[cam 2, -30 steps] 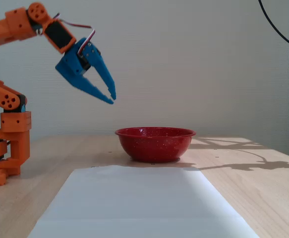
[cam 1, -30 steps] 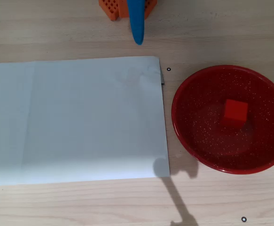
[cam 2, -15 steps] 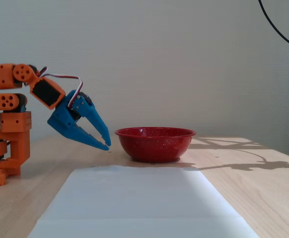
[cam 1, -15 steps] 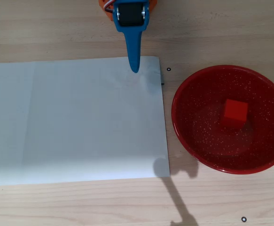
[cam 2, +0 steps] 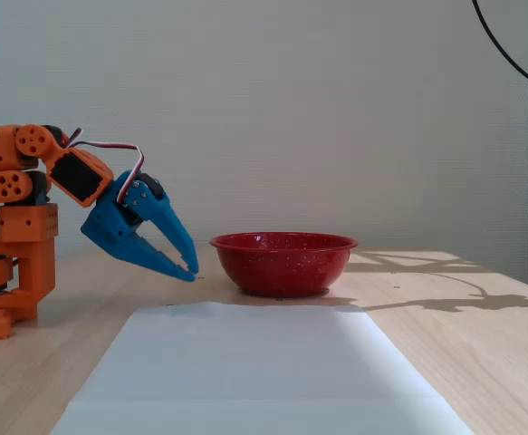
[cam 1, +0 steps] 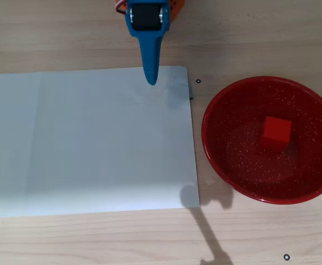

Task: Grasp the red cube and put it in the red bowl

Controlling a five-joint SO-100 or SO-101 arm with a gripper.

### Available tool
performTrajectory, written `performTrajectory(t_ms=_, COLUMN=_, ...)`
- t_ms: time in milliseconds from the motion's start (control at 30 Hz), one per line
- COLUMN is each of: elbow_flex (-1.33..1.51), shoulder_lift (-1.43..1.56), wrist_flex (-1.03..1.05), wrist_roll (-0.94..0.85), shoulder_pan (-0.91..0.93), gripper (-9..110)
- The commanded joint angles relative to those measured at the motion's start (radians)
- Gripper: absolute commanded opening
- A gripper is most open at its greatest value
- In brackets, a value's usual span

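The red cube (cam 1: 276, 131) lies inside the red bowl (cam 1: 221, 143), a little right of its middle in the overhead view. From the side, the fixed view shows only the red bowl (cam 2: 283, 263); its wall hides the cube. My blue gripper (cam 1: 150, 81) hangs over the far edge of the white sheet, well left of the bowl. In the fixed view the gripper (cam 2: 191, 270) points down toward the table, its fingertips close together with nothing between them.
A white paper sheet (cam 1: 83, 141) covers the left and middle of the wooden table. The orange arm base (cam 2: 14, 263) stands at the left in the fixed view. A thin shadow (cam 1: 207, 232) crosses the table's front.
The arm has dropped from high above the table to just over it and folded back toward its base. The fingertips are about as close together as before. Cube and bowl have not moved.
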Motion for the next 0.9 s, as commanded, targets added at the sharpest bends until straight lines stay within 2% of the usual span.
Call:
performTrajectory(t_ms=0, elbow_flex=0.015, shoulder_lift=0.018, wrist_flex=0.048, wrist_roll=-0.029, shoulder_pan=0.006, gripper=0)
performTrajectory(t_ms=867, elbow_flex=0.017, shoulder_lift=0.017, wrist_flex=0.098, wrist_roll=-0.031, shoulder_pan=0.018, gripper=0)
